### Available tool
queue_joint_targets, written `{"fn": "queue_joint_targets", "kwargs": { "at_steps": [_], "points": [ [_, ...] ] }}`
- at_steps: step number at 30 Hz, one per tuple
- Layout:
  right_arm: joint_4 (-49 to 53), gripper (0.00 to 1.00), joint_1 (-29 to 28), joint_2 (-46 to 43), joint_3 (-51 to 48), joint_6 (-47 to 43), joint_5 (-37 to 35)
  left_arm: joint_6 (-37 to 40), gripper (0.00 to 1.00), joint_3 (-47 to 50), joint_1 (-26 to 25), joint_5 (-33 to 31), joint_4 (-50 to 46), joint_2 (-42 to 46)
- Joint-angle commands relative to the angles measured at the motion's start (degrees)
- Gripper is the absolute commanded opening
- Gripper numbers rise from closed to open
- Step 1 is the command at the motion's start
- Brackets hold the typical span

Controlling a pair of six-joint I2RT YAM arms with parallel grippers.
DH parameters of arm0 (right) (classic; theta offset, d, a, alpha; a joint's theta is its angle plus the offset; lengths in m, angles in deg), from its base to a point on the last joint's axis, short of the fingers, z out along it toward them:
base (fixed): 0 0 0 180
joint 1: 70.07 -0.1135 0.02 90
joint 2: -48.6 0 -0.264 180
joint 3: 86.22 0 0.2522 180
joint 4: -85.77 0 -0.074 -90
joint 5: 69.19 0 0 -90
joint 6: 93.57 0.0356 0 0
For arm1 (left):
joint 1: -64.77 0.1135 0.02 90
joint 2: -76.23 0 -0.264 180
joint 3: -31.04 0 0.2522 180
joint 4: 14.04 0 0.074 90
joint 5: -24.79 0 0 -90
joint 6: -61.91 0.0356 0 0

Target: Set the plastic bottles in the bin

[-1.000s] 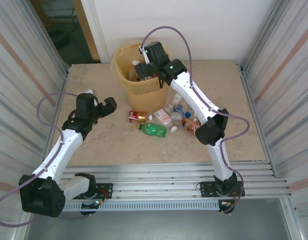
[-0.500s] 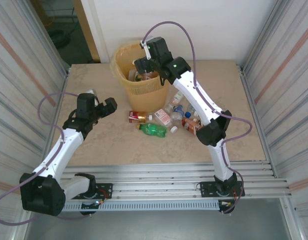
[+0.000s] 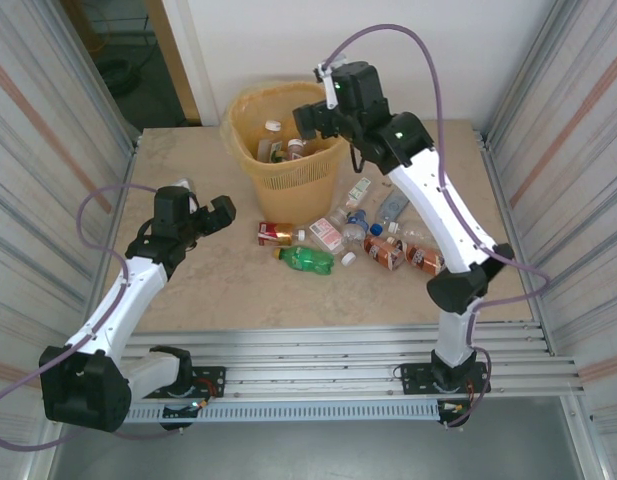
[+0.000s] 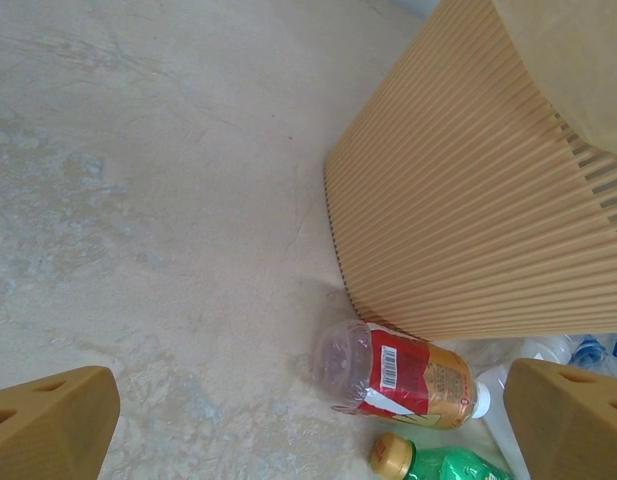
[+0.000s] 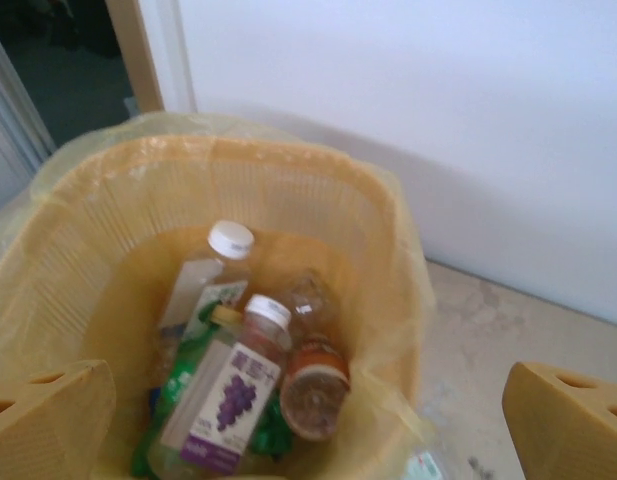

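On the table [image 3: 188,295]: one bin, loose bottles lying in front of it.
I see a beige marbled top. The bin [image 3: 288,178] stands upright toward the far edge, left of centre. Just in front of its base a red-labelled bottle [image 3: 276,233] lies on its side, with a pink-labelled bottle [image 3: 326,235] just to its right. A green bottle [image 3: 308,260] lies on its side near both, closer to me. Clear bottles [image 3: 355,215] are clustered right of the bin's base. Two brown-labelled bottles [image 3: 385,250] lie at the cluster's near-right end.
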Motion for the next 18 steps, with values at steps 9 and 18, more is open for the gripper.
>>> {"fn": "queue_joint_targets", "kwargs": {
  "at_steps": [9,18],
  "points": [
    [-3.8,0.98,2.5,-22.5,-31.3,11.1,-3.9,13.0,0.99,0.4,-7.9,-2.8,-0.6,1.5],
    [-4.0,0.98,7.6,-36.9,-52.8,20.9,-3.4,21.6,0.99,5.7,-19.2,-4.9,2.8,4.1]
  ]
}}
